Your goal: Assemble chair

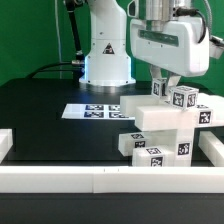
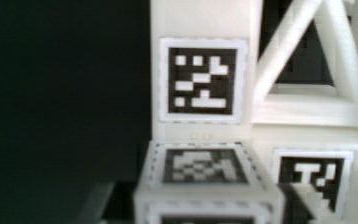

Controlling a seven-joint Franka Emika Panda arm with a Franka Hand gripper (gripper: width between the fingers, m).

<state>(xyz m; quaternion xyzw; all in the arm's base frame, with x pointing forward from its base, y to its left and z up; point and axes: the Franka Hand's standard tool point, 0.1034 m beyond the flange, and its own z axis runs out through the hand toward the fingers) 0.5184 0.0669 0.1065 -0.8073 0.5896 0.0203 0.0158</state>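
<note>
The chair (image 1: 168,122) is a stack of chunky white tagged parts at the exterior view's right, by the right wall. My gripper (image 1: 161,80) reaches down from above and is shut on a small tagged white chair part (image 1: 160,89) at the top of the stack, beside another tagged piece (image 1: 186,98). In the wrist view the held part (image 2: 201,178) sits between the jaws of my gripper (image 2: 201,208). A long white piece with a tag (image 2: 202,85) lies beyond it, and a further tagged piece (image 2: 311,172) lies beside it. My fingertips are barely visible.
The marker board (image 1: 93,110) lies flat on the black table in front of the robot base (image 1: 106,60). A low white wall (image 1: 60,178) runs along the front edge, with short walls at the left (image 1: 5,142) and right (image 1: 214,150).
</note>
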